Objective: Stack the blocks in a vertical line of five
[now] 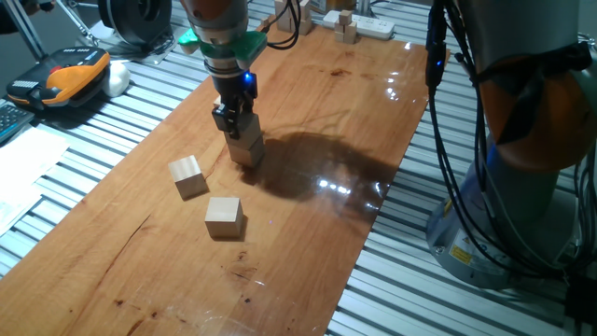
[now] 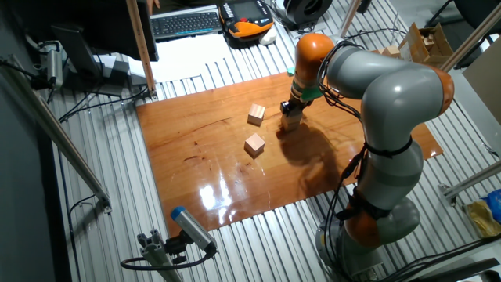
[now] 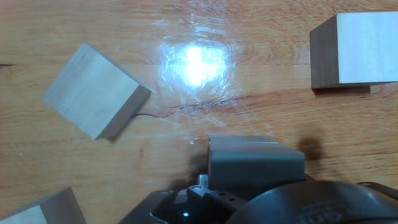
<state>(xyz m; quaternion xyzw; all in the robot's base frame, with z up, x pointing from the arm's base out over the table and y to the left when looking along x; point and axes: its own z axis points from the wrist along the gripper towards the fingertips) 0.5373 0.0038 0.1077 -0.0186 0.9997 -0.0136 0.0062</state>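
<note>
Two loose blocks lie flat on the table (image 1: 308,103) in the fixed views, one (image 1: 187,176) at about ten o'clock from the other (image 1: 224,217), near each other but apart, neither resting on anything but the wood. Up at roughly one o'clock from the pair the gripper (image 1: 236,126) is low over a third block (image 1: 247,149), or perhaps a short pile, since the pale wood under the fingers looks taller than a single cube, though the pictures are too small to settle it. The jaws look closed in beside the top of that wood, yet whether they truly pinch it I cannot tell. From the hand view, two blocks and the corner of another show on the table (none of them stacked). As a judgement, the task is in its early part: at most a low start of a column stands under the gripper, the two loose blocks are yet to be lifted onto it, and five blocks cannot be counted with certainty here. A small cluster of wooden pieces (image 1: 347,26) sits far back at twelve o'clock.
</note>
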